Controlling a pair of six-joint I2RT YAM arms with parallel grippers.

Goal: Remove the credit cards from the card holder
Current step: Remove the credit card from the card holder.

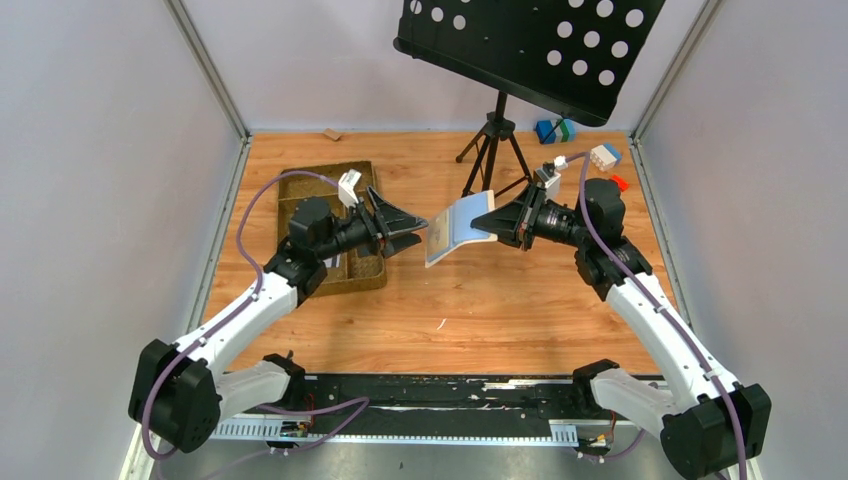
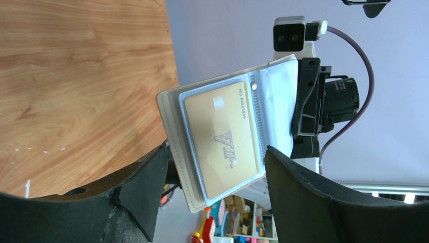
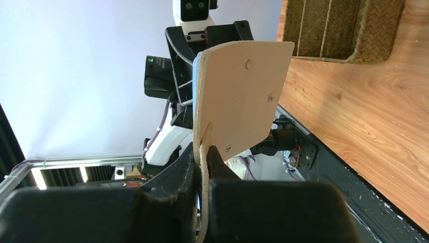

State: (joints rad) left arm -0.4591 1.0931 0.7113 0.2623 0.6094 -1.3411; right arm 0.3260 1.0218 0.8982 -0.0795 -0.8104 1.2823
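The card holder [image 1: 458, 228] is held open in the air above the table's middle, cream outside and light blue inside. My right gripper [image 3: 202, 169] is shut on its lower edge, and the beige back [image 3: 238, 96] faces that wrist camera. In the left wrist view an orange-yellow credit card [image 2: 222, 139] marked VIP sits in a clear sleeve of the card holder [image 2: 171, 136]. My left gripper [image 2: 215, 177] is open, with one finger on each side of the holder's lower corner and touching neither side. From above, the left gripper [image 1: 412, 230] sits just left of the holder.
A woven brown tray [image 1: 325, 195] lies at the back left under the left arm, also seen as the woven tray [image 3: 344, 30]. A tripod [image 1: 495, 140] carrying a black perforated panel [image 1: 530, 40] stands behind. Toy blocks [image 1: 555, 130] lie at the back right.
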